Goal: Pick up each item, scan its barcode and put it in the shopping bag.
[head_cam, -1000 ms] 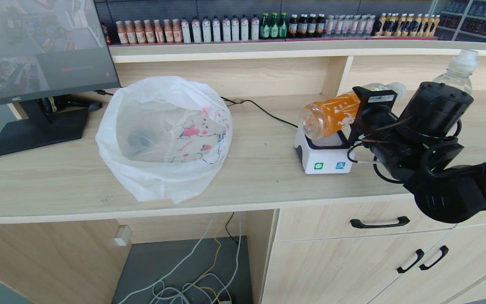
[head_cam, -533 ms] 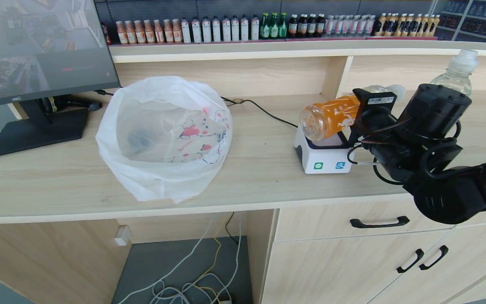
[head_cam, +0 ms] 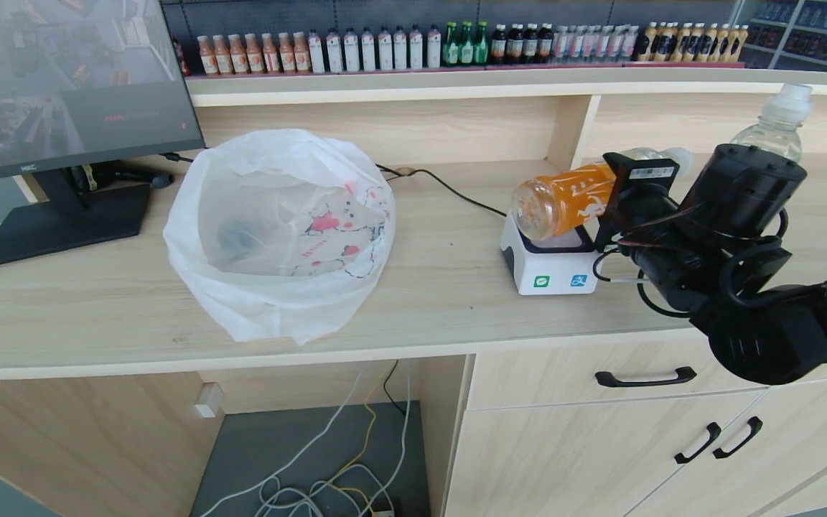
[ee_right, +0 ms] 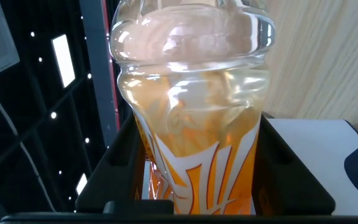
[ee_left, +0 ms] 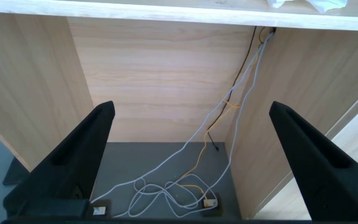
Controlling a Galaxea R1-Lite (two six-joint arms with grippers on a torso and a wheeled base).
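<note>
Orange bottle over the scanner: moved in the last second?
Yes, barely: the orange bottle, shut in the right pincer, has edged lower and to the robot's right against the white scanner, still above it.

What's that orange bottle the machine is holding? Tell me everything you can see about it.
The orange bottle is clear plastic holding orange drink, with an orange wrap bearing white swirls. It lies almost on its side, round base toward the shopping bag, pale cap end away from it. The right claw is shut around it near the cap end, holding it just over the white scanner box on the counter; whether they touch cannot be told.
</note>
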